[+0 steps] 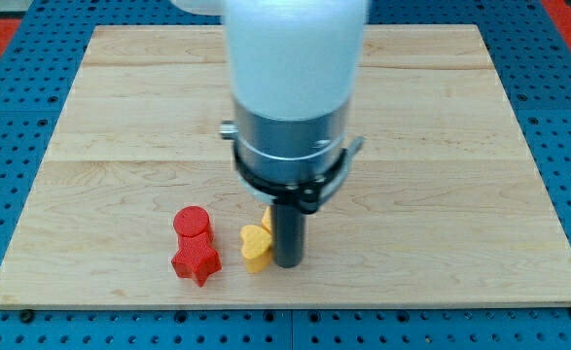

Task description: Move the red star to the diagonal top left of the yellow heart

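The red star [196, 262] lies on the wooden board [120, 146] near the view's bottom, left of centre. A red cylinder [192, 223] touches it just above. The yellow heart [255, 247] lies to the star's right, a small gap apart. My tip [288, 262] stands right against the heart's right side. Another yellow block [266, 221] peeks out just above the heart, mostly hidden behind the rod, its shape unclear.
The arm's large white and grey body [293, 87] hangs over the board's centre and hides what lies behind it. A blue pegboard surface [13, 87] surrounds the board on all sides.
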You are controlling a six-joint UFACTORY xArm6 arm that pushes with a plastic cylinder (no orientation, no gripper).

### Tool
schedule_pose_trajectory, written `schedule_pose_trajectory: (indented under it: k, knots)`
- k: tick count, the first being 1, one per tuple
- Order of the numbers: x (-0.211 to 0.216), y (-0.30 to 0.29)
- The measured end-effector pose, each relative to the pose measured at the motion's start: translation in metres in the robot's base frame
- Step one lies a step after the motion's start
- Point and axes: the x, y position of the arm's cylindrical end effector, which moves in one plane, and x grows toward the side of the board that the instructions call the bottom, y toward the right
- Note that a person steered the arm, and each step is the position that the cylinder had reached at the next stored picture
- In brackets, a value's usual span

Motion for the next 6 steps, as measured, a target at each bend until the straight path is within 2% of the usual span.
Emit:
schedule_pose_trajectory:
  k: [1, 2, 4, 6]
  knots:
    - [0.021, 0.029]
    - [0.044, 0.021]
    - [0.028, -0.108]
    - [0.019, -0.120]
